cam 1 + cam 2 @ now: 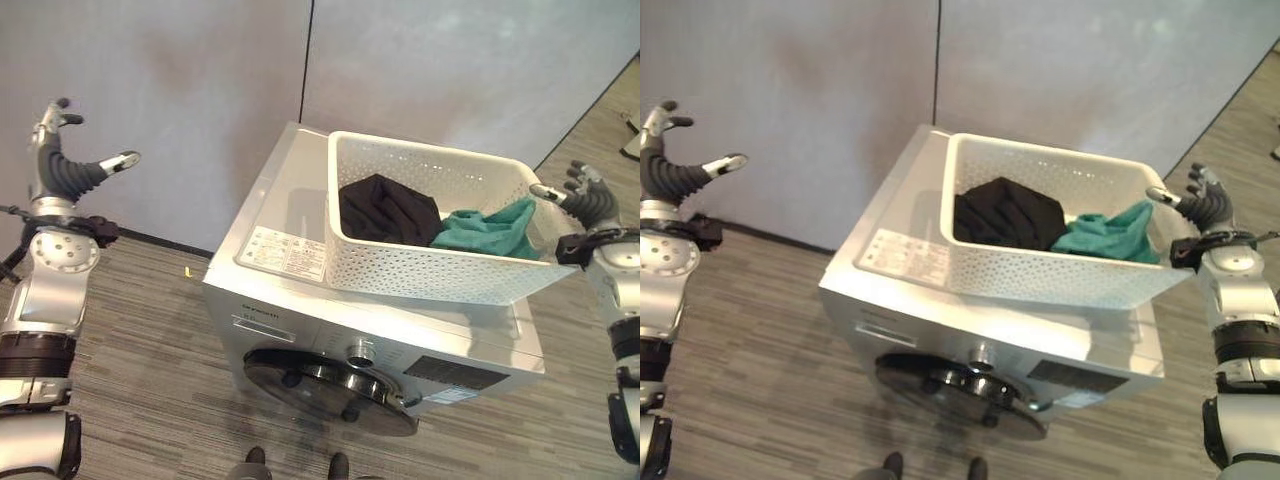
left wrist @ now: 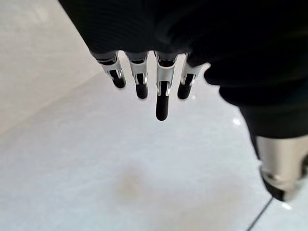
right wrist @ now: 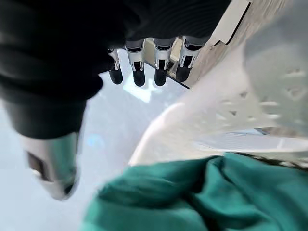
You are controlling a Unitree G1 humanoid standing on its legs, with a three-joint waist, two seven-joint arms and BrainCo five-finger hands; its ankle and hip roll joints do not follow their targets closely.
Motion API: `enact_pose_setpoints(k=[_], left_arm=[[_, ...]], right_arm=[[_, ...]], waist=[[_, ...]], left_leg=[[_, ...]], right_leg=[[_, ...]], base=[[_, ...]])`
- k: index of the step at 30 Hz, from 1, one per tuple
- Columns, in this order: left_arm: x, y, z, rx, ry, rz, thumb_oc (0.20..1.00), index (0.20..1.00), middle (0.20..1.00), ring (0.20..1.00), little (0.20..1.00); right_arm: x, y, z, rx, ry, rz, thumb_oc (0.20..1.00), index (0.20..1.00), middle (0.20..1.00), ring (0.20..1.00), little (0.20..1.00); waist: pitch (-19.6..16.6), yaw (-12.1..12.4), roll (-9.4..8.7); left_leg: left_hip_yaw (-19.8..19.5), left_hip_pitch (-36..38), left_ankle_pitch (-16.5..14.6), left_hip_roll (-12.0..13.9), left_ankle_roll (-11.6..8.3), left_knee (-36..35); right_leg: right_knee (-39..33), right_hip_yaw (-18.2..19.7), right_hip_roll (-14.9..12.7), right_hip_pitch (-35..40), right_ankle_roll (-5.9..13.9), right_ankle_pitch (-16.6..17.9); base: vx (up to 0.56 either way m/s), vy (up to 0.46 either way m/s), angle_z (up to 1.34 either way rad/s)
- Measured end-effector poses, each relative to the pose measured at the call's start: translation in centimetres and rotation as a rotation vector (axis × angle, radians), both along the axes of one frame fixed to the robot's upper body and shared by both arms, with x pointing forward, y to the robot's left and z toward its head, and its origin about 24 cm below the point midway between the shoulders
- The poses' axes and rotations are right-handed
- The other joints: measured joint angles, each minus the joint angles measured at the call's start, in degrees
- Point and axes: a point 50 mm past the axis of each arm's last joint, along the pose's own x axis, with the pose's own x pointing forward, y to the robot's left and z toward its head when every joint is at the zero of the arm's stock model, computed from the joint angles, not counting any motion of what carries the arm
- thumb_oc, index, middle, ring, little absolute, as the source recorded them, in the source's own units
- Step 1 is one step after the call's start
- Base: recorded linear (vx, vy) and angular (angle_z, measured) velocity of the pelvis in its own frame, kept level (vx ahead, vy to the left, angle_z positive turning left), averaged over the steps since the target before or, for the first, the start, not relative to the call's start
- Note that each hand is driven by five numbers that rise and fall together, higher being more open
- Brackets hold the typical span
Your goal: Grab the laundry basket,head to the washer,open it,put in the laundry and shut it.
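A white perforated laundry basket (image 1: 420, 265) rests on top of the silver washer (image 1: 290, 215), with a black garment (image 1: 385, 210) and a teal garment (image 1: 490, 230) inside. The washer's round dark door (image 1: 325, 385) on the front is open. My right hand (image 1: 585, 198) is open just off the basket's right end, apart from the rim; in the right wrist view its fingers (image 3: 139, 72) hang above the basket rim (image 3: 202, 115) and the teal garment (image 3: 216, 197). My left hand (image 1: 65, 165) is raised, open, far to the left of the washer, before the wall.
A pale grey wall (image 1: 200, 70) with a vertical seam stands right behind the washer. Wood-look floor (image 1: 150, 350) lies left of and before the washer. My own feet (image 1: 298, 463) show at the bottom edge, in front of the door.
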Motion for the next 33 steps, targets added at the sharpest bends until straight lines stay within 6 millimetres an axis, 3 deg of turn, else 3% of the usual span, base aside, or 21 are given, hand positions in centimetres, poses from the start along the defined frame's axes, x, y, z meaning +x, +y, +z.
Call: enact_pose_setpoints(k=[4, 8, 11, 13, 14, 18, 19, 21, 24, 26, 29, 30, 31, 32, 33], left_arm=[[-3.3, 2.7, -2.6, -0.015, 0.047, 0.104, 1.0, 1.0, 1.0, 1.0, 1.0], [-5.9, 3.7, -4.0, -0.033, 0.041, 0.149, 1.0, 1.0, 1.0, 1.0, 1.0], [-9.5, 5.0, -6.8, -0.098, 0.076, 0.233, 1.0, 1.0, 1.0, 1.0, 1.0], [-12.6, 5.9, -9.4, -0.146, 0.14, 0.306, 1.0, 1.0, 1.0, 1.0, 1.0], [-14.6, 6.4, -11.6, -0.194, 0.213, 0.359, 1.0, 1.0, 1.0, 1.0, 1.0], [-17.9, 5.8, -16.0, -0.294, 0.37, 0.391, 1.0, 1.0, 1.0, 1.0, 1.0], [-19.1, 5.6, -17.8, -0.346, 0.446, 0.409, 1.0, 1.0, 1.0, 1.0, 1.0], [-20.6, 5.4, -20.3, -0.43, 0.548, 0.428, 1.0, 1.0, 1.0, 1.0, 1.0], [-21.4, 3.9, -23.2, -0.512, 0.678, 0.375, 1.0, 1.0, 1.0, 1.0, 1.0], [-20.7, 3.0, -24.5, -0.542, 0.736, 0.32, 1.0, 1.0, 1.0, 1.0, 1.0], [-18.7, 2.0, -25.2, -0.592, 0.729, 0.255, 1.0, 1.0, 1.0, 1.0, 1.0], [-15.8, 1.1, -25.2, -0.583, 0.73, 0.178, 1.0, 1.0, 1.0, 1.0, 1.0], [-14.6, 0.8, -24.9, -0.572, 0.721, 0.147, 1.0, 1.0, 1.0, 1.0, 1.0], [-13.4, 0.7, -24.3, -0.559, 0.694, 0.122, 1.0, 1.0, 1.0, 1.0, 1.0], [-13.2, 0.7, -24.2, -0.557, 0.693, 0.12, 1.0, 1.0, 1.0, 1.0, 1.0]], right_arm=[[-3.1, -1.9, 0.0, 0.058, -0.132, -0.079, 1.0, 1.0, 1.0, 1.0, 1.0], [-6.0, -3.0, -1.3, 0.059, -0.166, -0.135, 1.0, 1.0, 1.0, 1.0, 1.0], [-10.2, -4.5, -3.4, 0.072, -0.155, -0.234, 1.0, 1.0, 1.0, 1.0, 1.0], [-14.0, -5.7, -5.1, 0.004, -0.075, -0.329, 1.0, 1.0, 1.0, 1.0, 1.0], [-15.8, -6.2, -6.6, 0.001, -0.017, -0.386, 1.0, 1.0, 1.0, 1.0, 1.0], [-19.5, -5.3, -10.9, -0.003, 0.181, -0.406, 1.0, 1.0, 1.0, 1.0, 1.0], [-20.7, -4.9, -12.4, 0.016, 0.258, -0.404, 1.0, 1.0, 1.0, 1.0, 1.0], [-21.8, -4.5, -13.8, 0.049, 0.332, -0.393, 1.0, 1.0, 1.0, 1.0, 1.0], [-22.4, -3.9, -15.2, 0.082, 0.423, -0.332, 1.0, 1.0, 1.0, 1.0, 1.0], [-22.0, -3.8, -15.8, 0.095, 0.453, -0.312, 1.0, 1.0, 1.0, 1.0, 1.0], [-21.5, -3.8, -16.2, 0.096, 0.473, -0.298, 1.0, 1.0, 1.0, 1.0, 1.0], [-21.1, -3.8, -16.3, 0.072, 0.506, -0.274, 1.0, 1.0, 1.0, 1.0, 1.0], [-21.0, -3.8, -16.3, 0.064, 0.516, -0.262, 1.0, 1.0, 1.0, 1.0, 1.0], [-19.4, -3.1, -16.4, 0.071, 0.491, -0.225, 1.0, 1.0, 1.0, 1.0, 1.0], [-18.4, -2.5, -16.3, 0.073, 0.476, -0.193, 1.0, 1.0, 1.0, 1.0, 1.0]], waist=[[0.57, -0.02, 0.84], [0.94, -0.14, 1.35], [1.49, -0.03, 2.17], [1.81, -0.14, 2.62], [1.9, -0.26, 2.75], [2.15, -0.45, 2.06], [2.2, -0.46, 1.91], [2.3, -0.75, 2.16], [2.14, -1.13, 2.48], [2.39, -1.52, 2.39], [2.63, -1.63, 2.48], [3.62, -2.37, 2.68], [4.42, -3.21, 2.46], [5.62, -3.77, 1.52], [5.75, -3.74, 0.91]], left_leg=[[0.18, 0.81, 0.05, 0.38, -0.05, -1.27], [0.24, 1.94, 0.28, 0.53, -0.21, -2.38], [0.26, 3.0, 0.33, 0.5, -0.2, -3.33], [0.21, 2.97, 0.31, 0.53, -0.21, -3.55], [0.4, 3.55, 0.41, 0.52, -0.2, -3.97], [0.27, 3.6, 0.03, 0.35, -0.48, -4.06], [0.29, 3.5, -0.22, 0.6, -0.85, -3.95], [0.26, 3.03, -0.62, 1.15, -0.93, -3.32], [0.09, 0.55, -1.0, 2.1, -1.94, -0.41], [-0.21, -0.66, -1.25, 2.88, -2.33, 1.24], [-1.44, -1.83, -0.84, 3.51, -3.32, 2.17], [-1.22, -3.51, 1.19, 3.73, -4.03, 2.05], [0.6, -3.74, 0.51, 4.64, -3.62, 1.97], [6.12, -5.65, -1.59, 6.74, -2.53, 8.51], [8.17, -7.49, -2.99, 8.11, -2.89, 14.8]], right_leg=[[0.0, 0.11, 0.35, -0.02, -0.01, 0.0], [-0.01, 0.1, 0.48, 0.43, -0.01, -0.01], [-0.06, 0.07, 0.46, 1.0, -0.02, -0.05], [-0.06, 0.07, 0.49, 0.93, 0.05, -0.1], [-0.04, 0.2, 0.54, 1.24, 0.19, -0.27], [-0.11, 0.41, 0.31, 1.69, 0.62, -2.21], [-0.19, 0.74, 0.49, 1.67, 0.69, -2.65], [-0.19, 0.88, 0.98, 1.65, 0.48, -2.97], [-0.07, 0.92, 2.14, 0.71, -0.01, -2.61], [-0.07, 0.37, 2.92, 0.58, -0.62, -2.1], [-0.04, -0.95, 3.7, 0.6, -0.98, -2.0], [0.0, -3.96, 3.76, 0.59, -1.85, -1.47], [-0.01, -4.88, 3.53, 0.59, -2.45, -1.51], [0.44, -6.13, 2.84, -0.89, -4.34, -0.66], [0.57, -5.85, 2.43, -1.66, -4.78, -0.35]], base=[[0.01, 0.001, -0.05], [0.0, -0.017, 0.0], [-0.02, -0.058, 0.0], [-0.01, -0.08, -0.01], [-0.1, -0.102, -0.03], [-0.05, -0.106, 0.01], [-0.08, -0.091, -0.02], [-0.14, -0.127, 0.0], [-0.16, -0.129, 0.01], [-0.24, -0.143, 0.1], [-0.28, -0.037, 0.37], [-0.35, 0.051, 0.84], [-0.27, 0.08, 0.83], [-0.2, 0.129, 0.27], [-0.14, 0.17, 0.0]])
